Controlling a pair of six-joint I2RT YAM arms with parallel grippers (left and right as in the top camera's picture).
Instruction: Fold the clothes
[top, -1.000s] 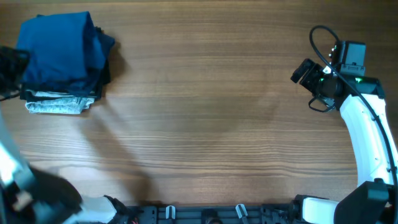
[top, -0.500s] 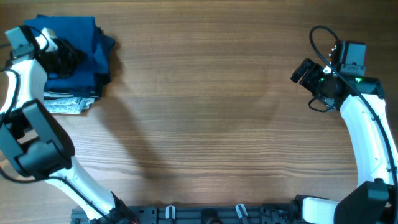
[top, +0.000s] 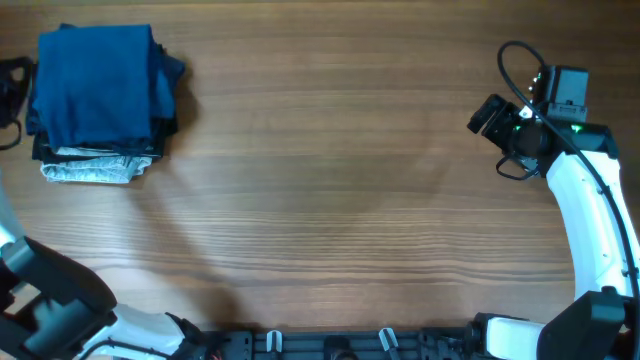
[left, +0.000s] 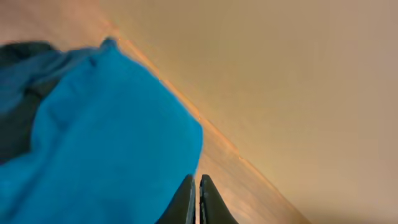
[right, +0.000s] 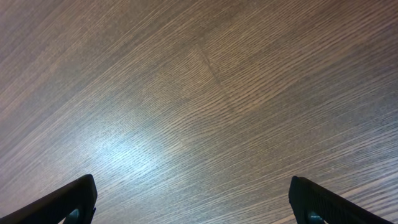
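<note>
The folded blue shirt (top: 95, 85) is found at the far left corner of the table (top: 330, 200), laid on top of a stack of darker garments (top: 100, 165). Its slightly longer side runs near to far. The left gripper (left: 196, 200) is seen with its fingers pressed together, nothing visibly between them, and the shirt's edge lies just to their right. The right gripper (top: 487, 115) is held wide apart, well away at the far right. The left arm is judged the nearer for any next reach.
</note>
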